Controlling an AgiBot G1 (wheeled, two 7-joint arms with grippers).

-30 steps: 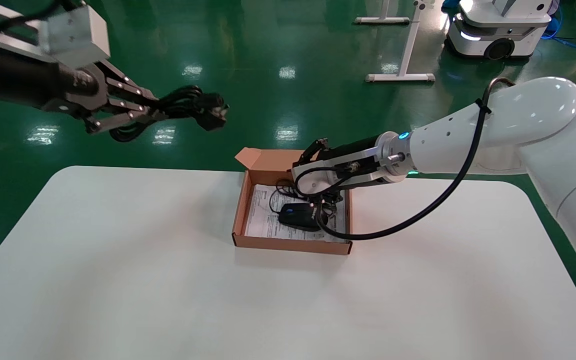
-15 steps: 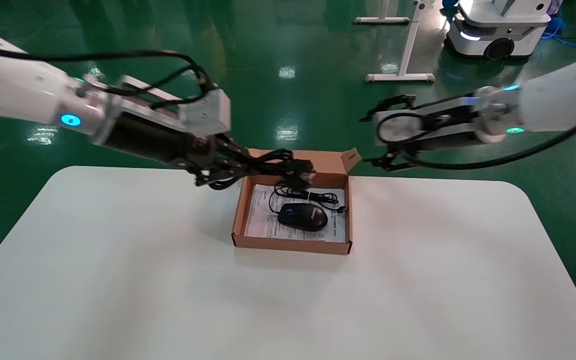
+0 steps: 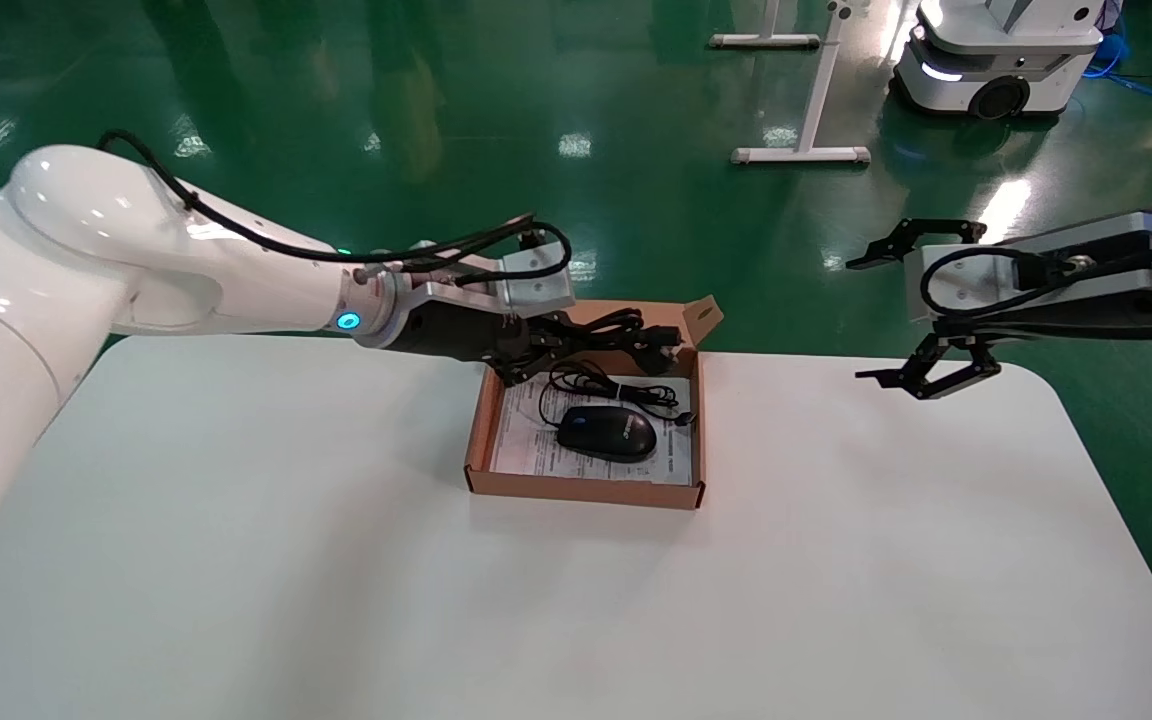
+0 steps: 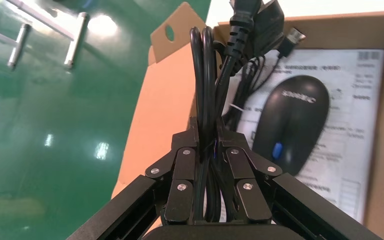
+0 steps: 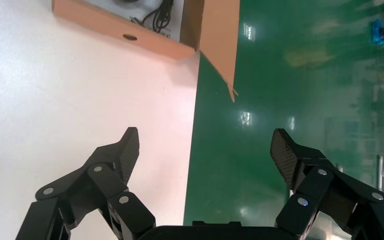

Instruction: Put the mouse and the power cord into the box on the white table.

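Note:
The brown box (image 3: 586, 491) lies open on the white table (image 3: 236, 560). Inside it, the black mouse (image 3: 606, 433) rests on the white printed sheet, its thin cable piled behind it. My left gripper (image 3: 536, 352) is shut on the power cord (image 3: 621, 335), and the bundle hangs over the box's far side. The left wrist view shows the left gripper (image 4: 207, 132) pinching the power cord (image 4: 207, 75), with the plugs above the mouse (image 4: 295, 117). My right gripper (image 3: 856, 320) hovers open and empty over the table's far right edge, well clear of the box.
The box's flap (image 3: 703, 318) stands up at its far right corner. Green floor lies beyond the table's back edge. A white stand base (image 3: 801, 155) and a wheeled robot base (image 3: 996, 60) sit far off on it. In the right wrist view the box (image 5: 130, 30) lies ahead.
My left arm has come down and right, bringing the power cord from beside the box to over its far side. My right gripper has drawn back farther right, away from the box.

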